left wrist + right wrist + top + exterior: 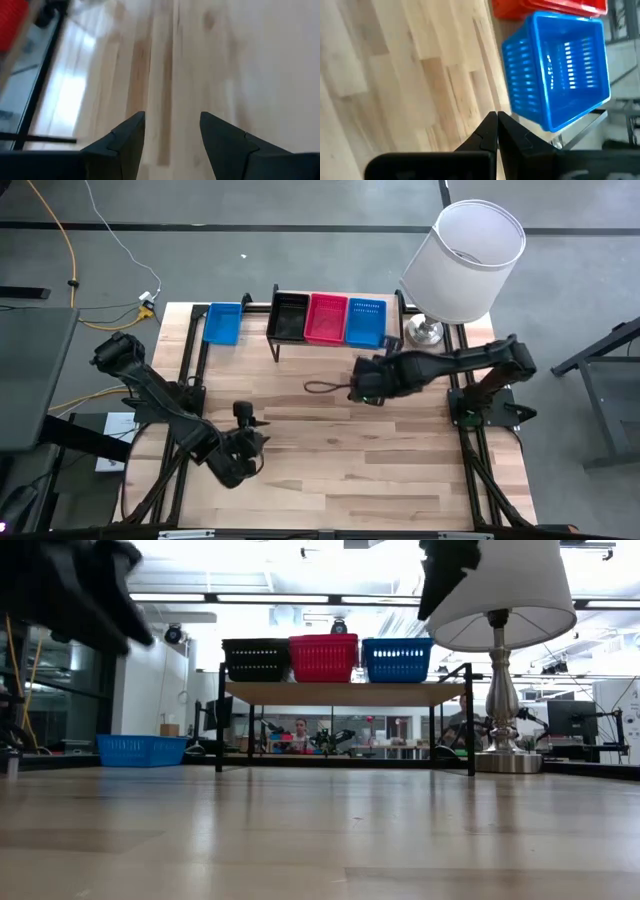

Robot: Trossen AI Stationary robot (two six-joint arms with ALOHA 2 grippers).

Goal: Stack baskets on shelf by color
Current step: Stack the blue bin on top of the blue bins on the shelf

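The shelf stands at the table's far edge. On its plank sit a black basket, a red basket and a blue basket, side by side. Another blue basket rests on the tabletop, left of the shelf. My right gripper hovers shut in front of the shelf's right end, near the shelf's blue basket, with nothing in it. My left gripper is open over bare wood at the near left of the table, with nothing between its fingers.
A lamp with a white shade stands at the far right, its metal base beside the shelf. A thin dark cord loop sticks out from my right gripper above the wood in front of the shelf. Bare tabletop spreads across the near half.
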